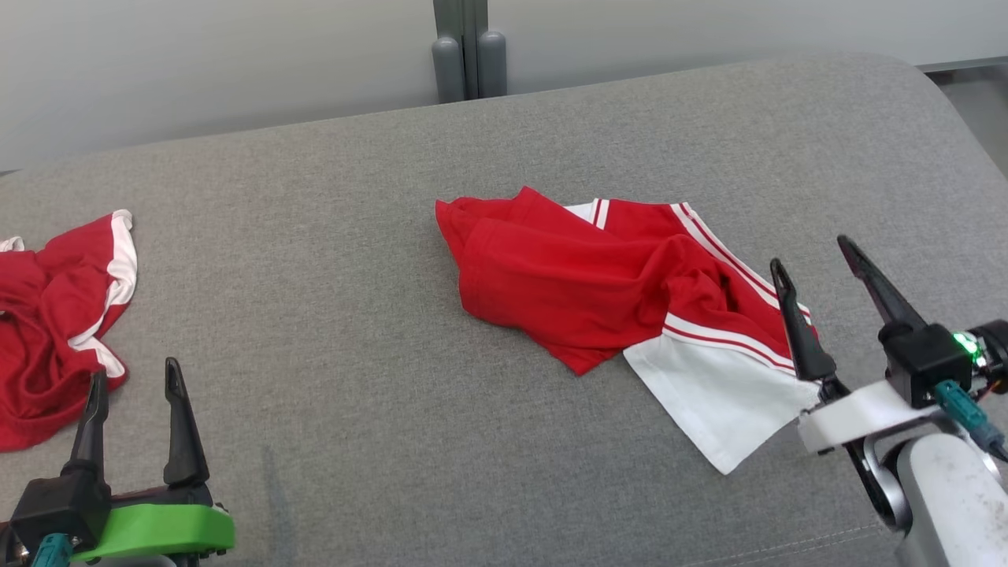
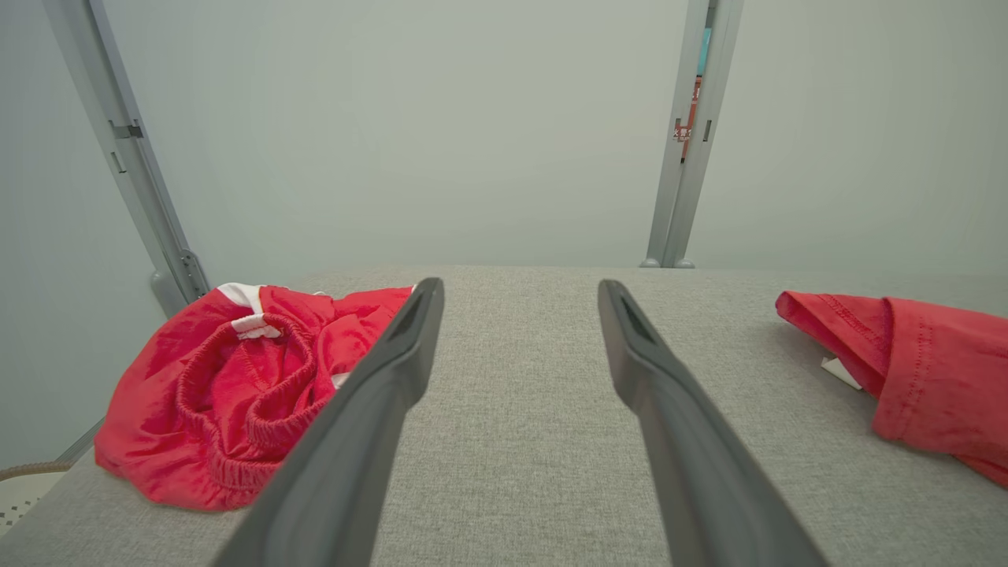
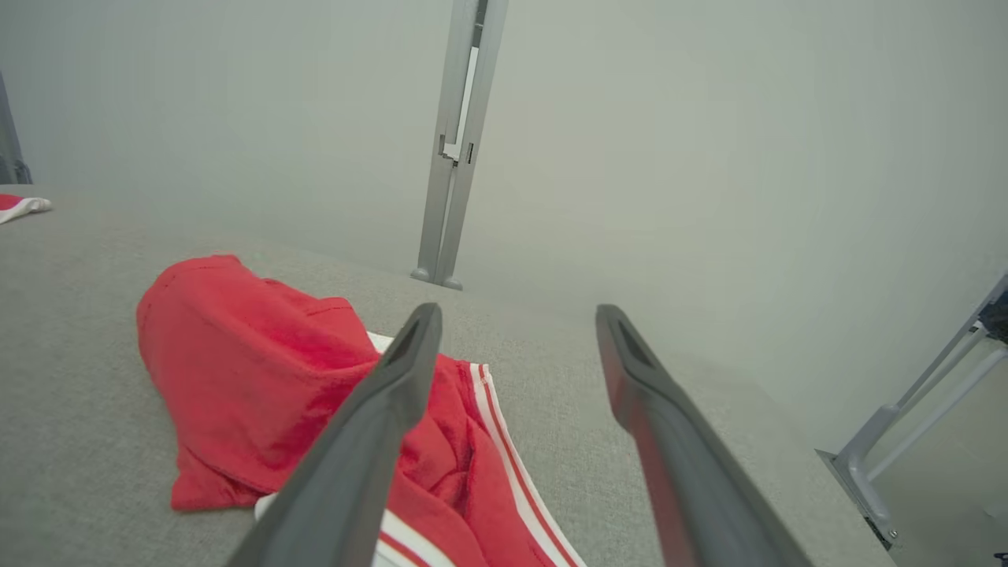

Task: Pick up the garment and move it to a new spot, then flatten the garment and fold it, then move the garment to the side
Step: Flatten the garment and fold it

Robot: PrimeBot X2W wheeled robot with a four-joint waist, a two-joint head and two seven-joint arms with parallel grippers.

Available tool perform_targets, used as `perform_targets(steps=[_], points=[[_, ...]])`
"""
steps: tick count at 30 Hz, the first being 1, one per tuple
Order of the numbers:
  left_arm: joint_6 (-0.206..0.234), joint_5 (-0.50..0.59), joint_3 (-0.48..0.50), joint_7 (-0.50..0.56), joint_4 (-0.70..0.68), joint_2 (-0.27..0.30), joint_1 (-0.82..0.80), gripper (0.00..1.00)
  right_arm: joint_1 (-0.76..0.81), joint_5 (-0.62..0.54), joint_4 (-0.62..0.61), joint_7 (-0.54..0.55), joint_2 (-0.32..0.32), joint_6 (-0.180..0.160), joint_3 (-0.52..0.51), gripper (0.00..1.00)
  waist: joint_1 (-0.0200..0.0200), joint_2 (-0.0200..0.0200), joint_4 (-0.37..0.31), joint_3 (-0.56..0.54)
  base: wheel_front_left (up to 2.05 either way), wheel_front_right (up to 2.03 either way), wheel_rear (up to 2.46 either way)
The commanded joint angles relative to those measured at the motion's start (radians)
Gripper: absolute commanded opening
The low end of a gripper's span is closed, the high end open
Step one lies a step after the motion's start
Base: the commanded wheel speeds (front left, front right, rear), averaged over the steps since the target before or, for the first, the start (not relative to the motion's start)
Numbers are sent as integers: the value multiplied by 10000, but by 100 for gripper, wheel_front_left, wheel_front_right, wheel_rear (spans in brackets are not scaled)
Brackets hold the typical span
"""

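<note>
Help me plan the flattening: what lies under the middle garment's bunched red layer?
A white panel pokes out beneath the red layer, both resting on the grey cushion. How far it runs underneath is covered.

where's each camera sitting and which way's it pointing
Head view: on the head, facing down at the grey surface; left end effector and right end effector show.
Left wrist view: left arm, facing the wall past a crumpled red garment; own fingers.
Right wrist view: right arm, low over the striped garment; own fingers.
Shared: all see the striped garment.
</note>
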Motion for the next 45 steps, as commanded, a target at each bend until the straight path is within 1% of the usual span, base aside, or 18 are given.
perform_targets(steps=[1,4,7,10,15,21,22,28,35,40,43,45], points=[[-25,51,13,-31,-32,11,28,100,-401,57,92,-30,-18,-17,8,100,0,0,0,20,0,0,0],[-34,67,-12,-31,-48,10,-47,100,-1274,170,477,-30,-102,-17,209,100,0,0,43,94,0,0,0],[-43,73,-46,-31,-51,10,-177,100,-2258,303,1308,-30,-179,-17,452,100,0,0,137,203,0,0,0],[-49,31,-92,-31,-38,12,-238,100,-3241,419,2265,48,-253,-17,793,100,0,0,265,303,0,0,0],[-55,-82,-185,-31,31,12,-393,100,-4667,660,4020,613,-392,-17,1444,100,0,0,568,489,0,0,0],[-12,-231,-293,-31,74,13,-516,100,-5751,1172,5846,1176,-566,-17,2187,100,0,0,934,765,0,0,0],[-8,-254,-351,-31,81,13,-588,100,-5993,1303,6402,1365,-683,-17,2489,100,0,0,1049,894,0,0,0],[-19,-300,-475,-31,124,13,-850,100,-6587,1935,7750,1759,-869,-17,3363,100,0,0,1361,1283,0,0,0],[-42,-290,-631,-31,204,13,-1103,100,-7092,2631,9011,2253,-965,-17,4360,100,0,0,1630,1562,0,0,0],[-59,-305,-744,-31,268,13,-1214,100,-7400,3051,9664,2492,-959,-17,4921,100,0,0,1777,1683,0,0,0],[-49,-311,-791,-31,298,13,-1263,100,-7526,3488,9866,2725,-819,-17,5263,100,0,0,1866,1759,0,0,0],[-51,-314,-819,-31,310,13,-1329,100,-7626,3739,9966,2973,-854,-17,5570,100,0,0,1908,1818,0,0,0]])
